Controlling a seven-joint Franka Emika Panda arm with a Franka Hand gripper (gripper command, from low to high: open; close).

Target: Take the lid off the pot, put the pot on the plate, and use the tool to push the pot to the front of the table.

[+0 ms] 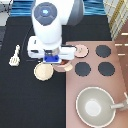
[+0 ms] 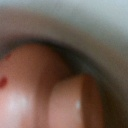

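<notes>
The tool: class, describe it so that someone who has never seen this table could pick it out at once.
Start at the black table in the exterior view and go to its left edge, well left of the gripper that hangs by the cream plate. There lies the tool, alone. Unlike the round plate and the pink lid on the stove, it is a thin cream-white spatula with a wider head.

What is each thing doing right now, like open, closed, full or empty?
lid: off the pot, lying on the stove counter.
pot: uncovered, held up by the gripper.
plate: nothing on it, flat on the table.
tool: lying on the table, untouched.
gripper: closed on the pot's rim, holding it up.
sink: empty, set in the stove counter.
</notes>
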